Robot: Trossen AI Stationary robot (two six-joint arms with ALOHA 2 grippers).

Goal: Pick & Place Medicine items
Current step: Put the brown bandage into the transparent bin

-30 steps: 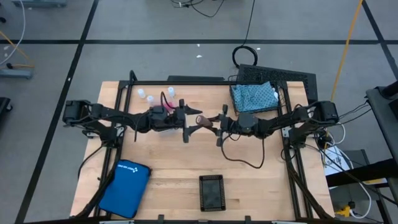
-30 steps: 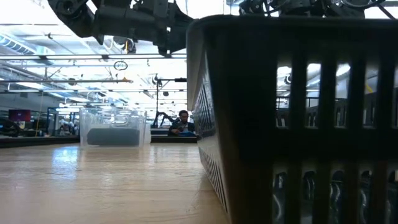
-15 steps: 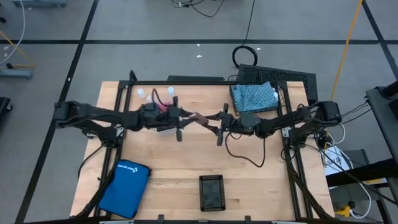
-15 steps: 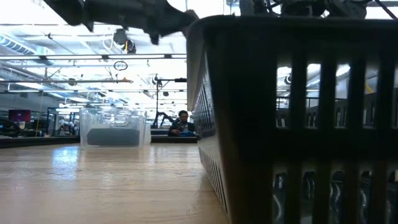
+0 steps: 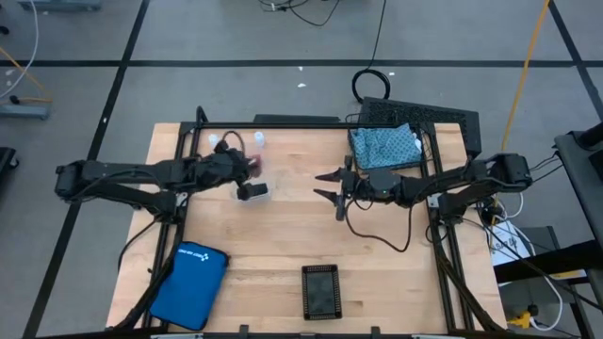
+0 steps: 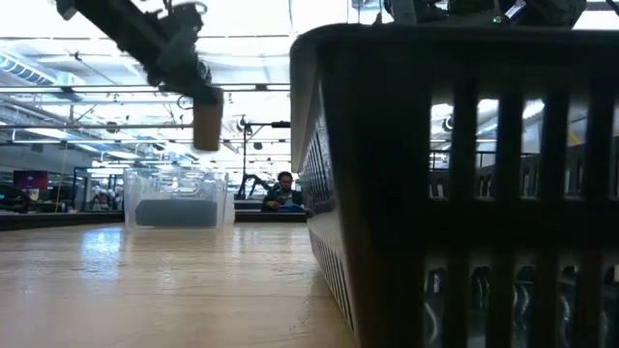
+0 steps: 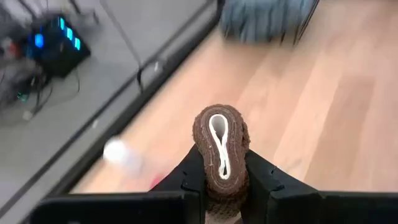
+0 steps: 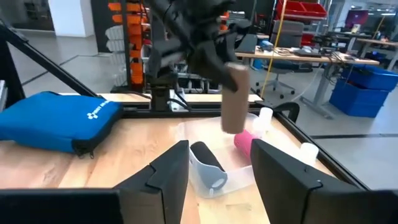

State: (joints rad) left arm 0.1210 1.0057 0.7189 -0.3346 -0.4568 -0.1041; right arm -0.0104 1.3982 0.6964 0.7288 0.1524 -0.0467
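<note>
From above, my left gripper (image 5: 252,166) is up near the far left part of the table (image 5: 283,240), closed on the brown rolled bandage, which is hidden under the wrist here; my right gripper (image 5: 330,185) hangs over the middle of the table with its fingers spread and nothing between them. A black block in a clear tray (image 5: 252,191) lies just beside my left gripper, the white vials (image 5: 259,139) stand near the far edge, the teal pouch (image 5: 384,145) sits in the far right basket, and the blue case (image 5: 188,282) and a small black basket (image 5: 320,291) lie toward the near edge. At table height, the brown bandage (image 6: 207,120) hangs upright, well clear of the wood; a drop from here would let it bounce or roll. My left wrist camera shows the bandage's end (image 7: 221,146) pinched between my two fingers (image 7: 194,177), with only its lower part clamped, so I judge a fast swing could tilt it or pull it free. My right wrist camera shows the brown bandage (image 8: 235,96) held above the black block (image 8: 208,159), the pink block (image 8: 247,144) and a vial (image 8: 264,116); a careless descent could knock these over or scatter them, and my two arms are near enough to collide if both move inward.
</note>
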